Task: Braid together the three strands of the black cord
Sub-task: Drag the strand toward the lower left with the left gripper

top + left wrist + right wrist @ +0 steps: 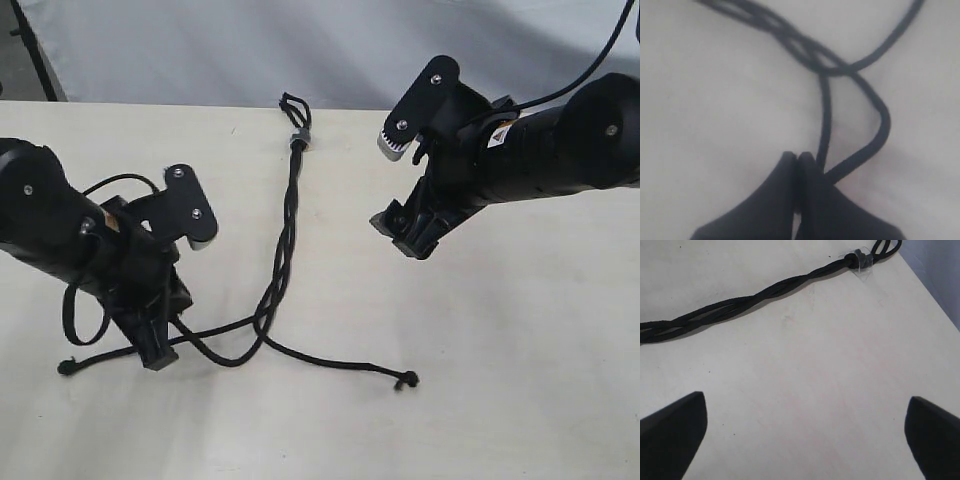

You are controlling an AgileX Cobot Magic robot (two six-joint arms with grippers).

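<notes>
The black cord [286,215] lies on the table [500,380], plaited from its grey band [298,138] part-way down, and the three strands [404,379] splay loose below. The left gripper [797,162] is closed at the loose strands (an actual pinch cannot be confirmed). The right gripper [805,425] stands wide, empty, well apart. Judged light, limp and slippery: take each strand near the last crossing.

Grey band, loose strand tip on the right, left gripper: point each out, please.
grey band [863,261], right wrist view, on the middle of the wrap.
loose strand tip [406,379], exterior view, on its end knot.
left gripper [796,159], left wrist view, between its shut fingertips.
</notes>
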